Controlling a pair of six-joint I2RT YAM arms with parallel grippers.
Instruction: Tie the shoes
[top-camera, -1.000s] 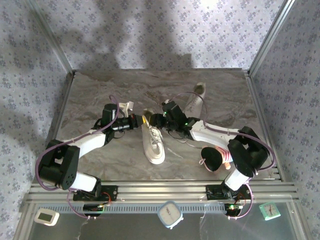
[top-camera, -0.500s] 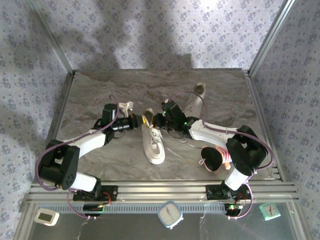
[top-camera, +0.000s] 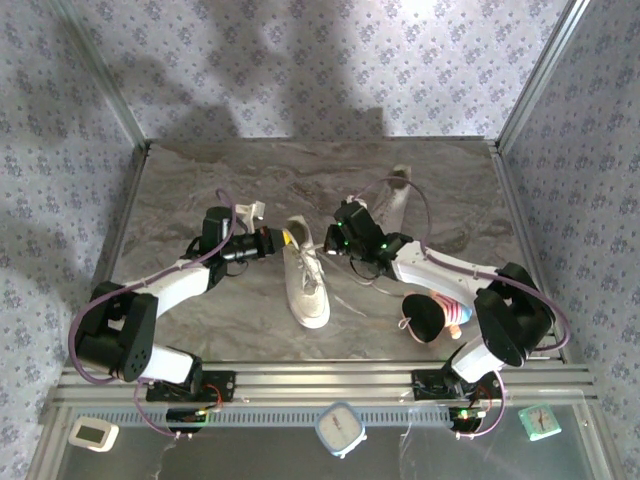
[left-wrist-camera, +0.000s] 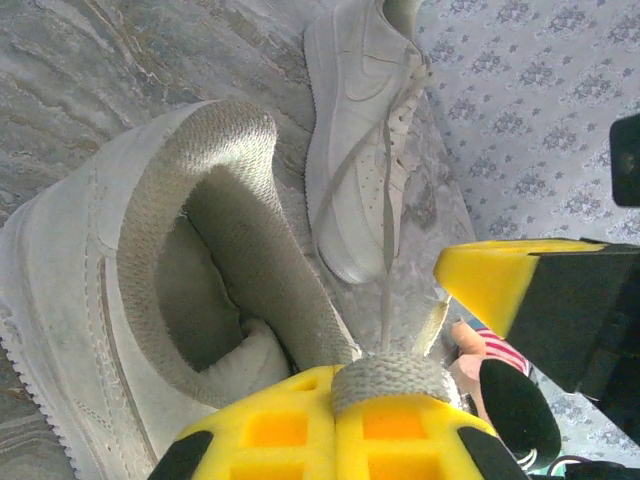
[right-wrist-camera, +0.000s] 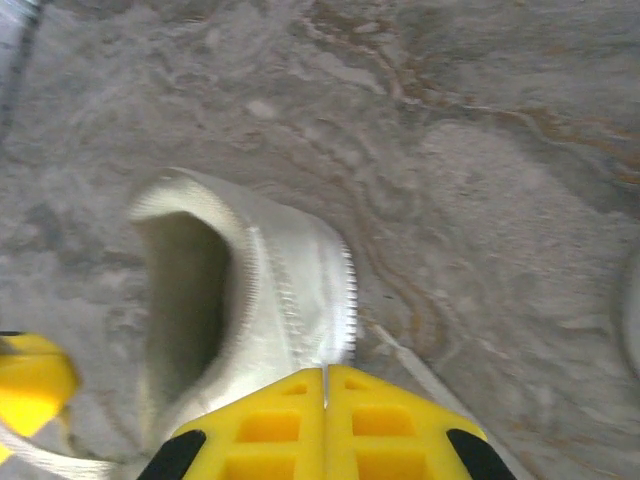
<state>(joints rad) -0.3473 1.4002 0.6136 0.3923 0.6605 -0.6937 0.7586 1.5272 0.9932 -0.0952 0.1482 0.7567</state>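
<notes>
The near white shoe (top-camera: 305, 282) lies toe towards me in the middle of the table, and its dark opening (left-wrist-camera: 205, 265) shows in the left wrist view. The second shoe (top-camera: 391, 203) lies farther back right, with its laces loose (left-wrist-camera: 388, 210). My left gripper (top-camera: 273, 240) hangs at the near shoe's heel, its yellow pads (left-wrist-camera: 335, 388) shut on a woven lace (left-wrist-camera: 392, 378). My right gripper (top-camera: 336, 240) hangs just right of that heel (right-wrist-camera: 285, 285). Its jaws are shut on a thin white lace strand (right-wrist-camera: 324, 378).
A black-and-pink plush toy (top-camera: 432, 316) lies near the right arm's base. A loose lace (right-wrist-camera: 425, 368) trails over the marble table (top-camera: 200, 190). Patterned walls close in the back and both sides. A metal rail (top-camera: 320, 380) runs along the front.
My right gripper has drawn a little to the right, away from the near shoe's heel, and its elbow has swung right. The left arm and both shoes have stayed put.
</notes>
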